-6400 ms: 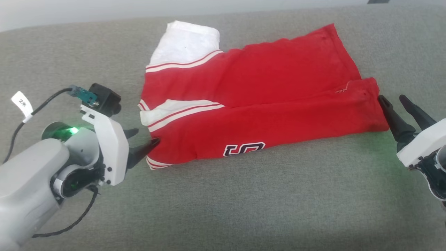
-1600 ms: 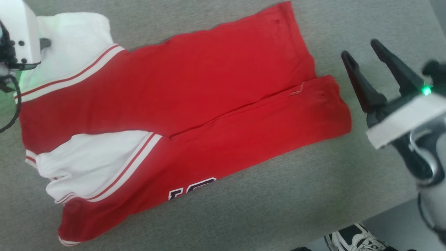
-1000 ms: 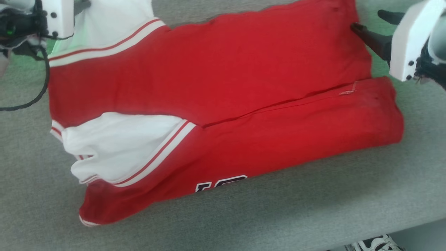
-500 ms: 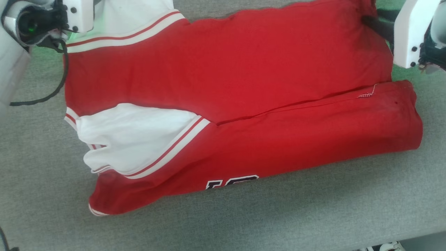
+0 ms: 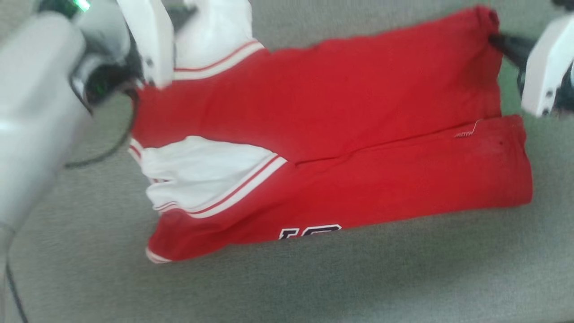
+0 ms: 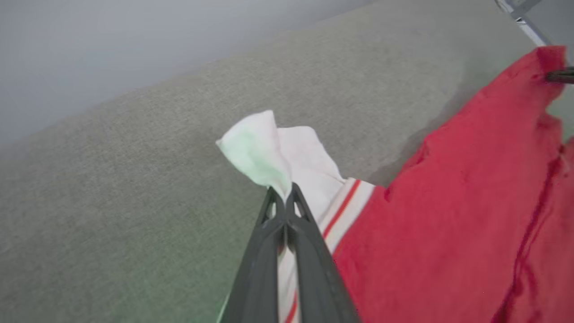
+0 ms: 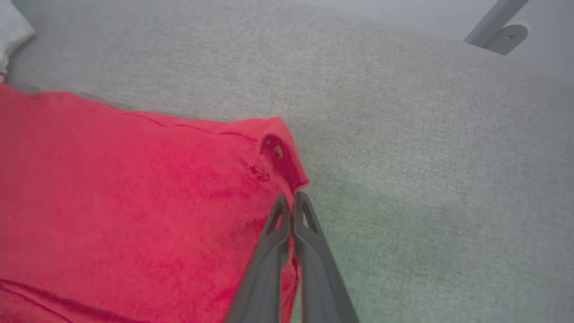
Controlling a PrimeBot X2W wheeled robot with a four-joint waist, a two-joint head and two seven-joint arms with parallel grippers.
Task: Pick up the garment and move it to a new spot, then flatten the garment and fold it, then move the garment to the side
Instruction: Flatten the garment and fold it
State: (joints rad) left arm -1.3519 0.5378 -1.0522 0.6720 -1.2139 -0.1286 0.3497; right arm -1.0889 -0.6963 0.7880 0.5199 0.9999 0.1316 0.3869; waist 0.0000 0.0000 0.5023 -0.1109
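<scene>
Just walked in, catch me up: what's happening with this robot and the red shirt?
The robot is mid-fold on the garment, which lies on a grey padded surface with its near side already folded over. The left gripper is shut on the far white sleeve, and the right gripper is shut on the far red hem corner.

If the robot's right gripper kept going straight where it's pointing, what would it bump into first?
The right gripper is shut on a red corner of the garment, so that cloth comes first. Past it, probably the grey cushion, though depth is unclear.
</scene>
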